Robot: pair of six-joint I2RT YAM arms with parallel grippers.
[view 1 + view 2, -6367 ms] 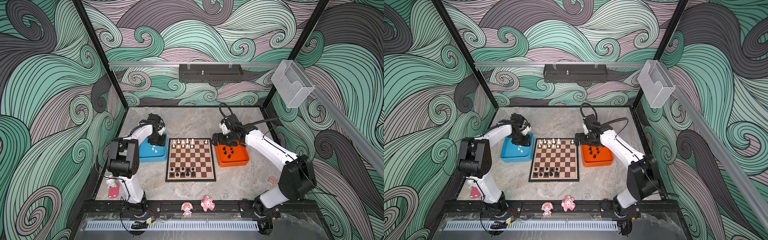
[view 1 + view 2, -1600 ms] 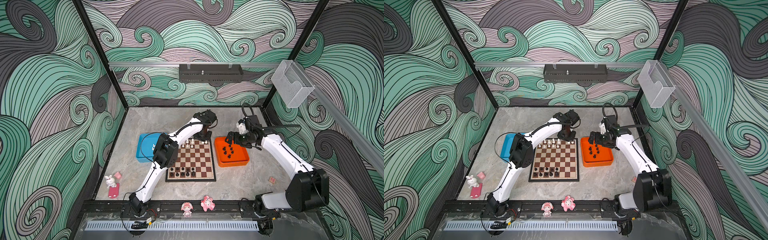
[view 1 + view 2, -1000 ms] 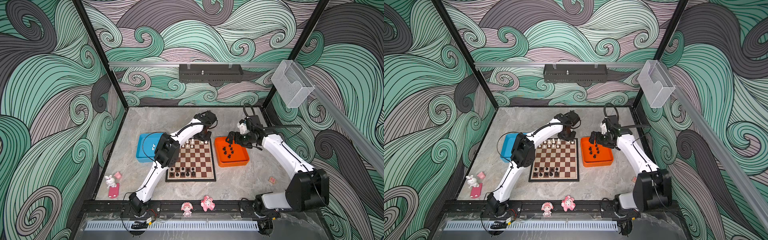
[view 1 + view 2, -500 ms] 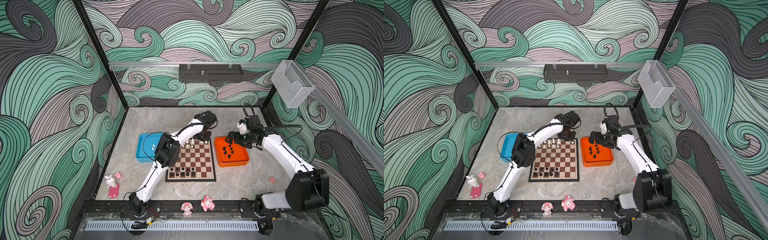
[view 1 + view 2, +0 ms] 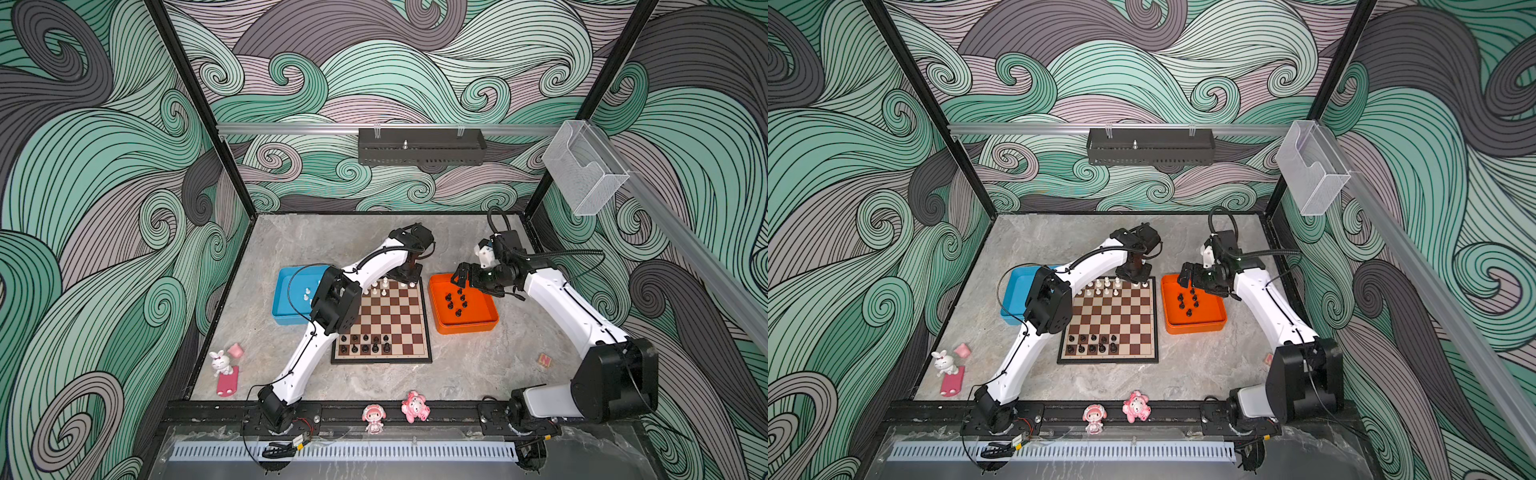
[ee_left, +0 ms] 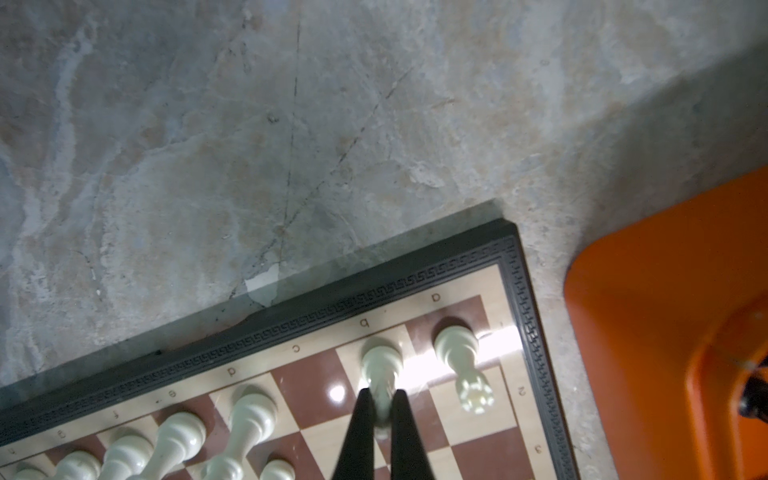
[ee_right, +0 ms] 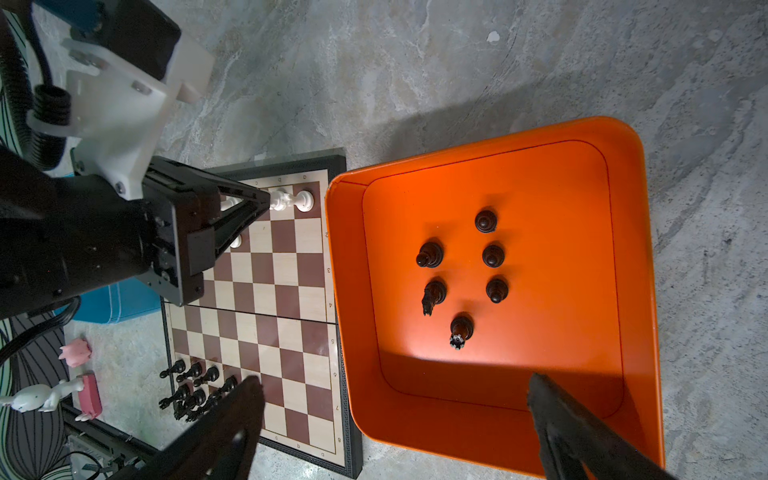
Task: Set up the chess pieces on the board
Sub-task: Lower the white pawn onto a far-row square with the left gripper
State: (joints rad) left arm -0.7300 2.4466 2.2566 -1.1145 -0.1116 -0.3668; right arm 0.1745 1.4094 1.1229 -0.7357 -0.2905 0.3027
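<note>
The board is partly filled; six black pieces wait in the orange tray, some white ones in the blue tray. The left gripper pinches a white piece beside the corner piece (little room, board edge near). The right gripper hangs wide apart over the orange tray.
</note>
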